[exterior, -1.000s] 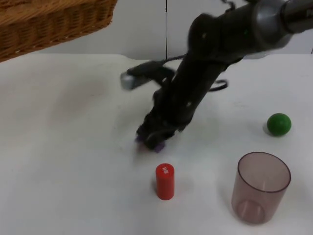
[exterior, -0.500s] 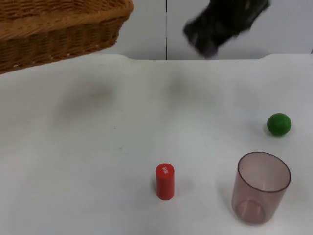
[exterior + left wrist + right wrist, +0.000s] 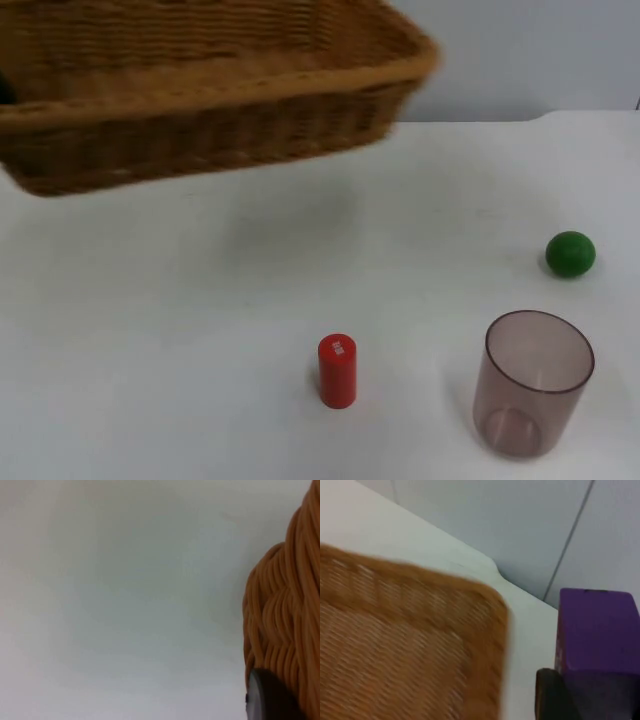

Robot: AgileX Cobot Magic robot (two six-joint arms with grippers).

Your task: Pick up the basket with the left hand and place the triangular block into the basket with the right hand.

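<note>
The wicker basket (image 3: 200, 100) hangs above the table's far left part and casts a faint shadow on the white top. Its woven rim (image 3: 285, 620) is pinched by my left gripper (image 3: 280, 695), one black fingertip (image 3: 267, 700) pressed against the weave. The purple triangular block (image 3: 597, 630) sits in my right gripper (image 3: 590, 700), which is shut on it, a black fingertip (image 3: 551, 695) beside it. From the right wrist view the block is held high, with the basket's open inside (image 3: 405, 650) below and to one side of it.
A red cylinder (image 3: 337, 371) stands upright at the front middle. A clear pinkish cup (image 3: 535, 383) stands at the front right, with a green ball (image 3: 571, 254) behind it. The grey partition wall (image 3: 540, 55) closes the table's far edge.
The right arm rose from the table with the purple block and left the top view. The basket swung right, towards the table's middle.
</note>
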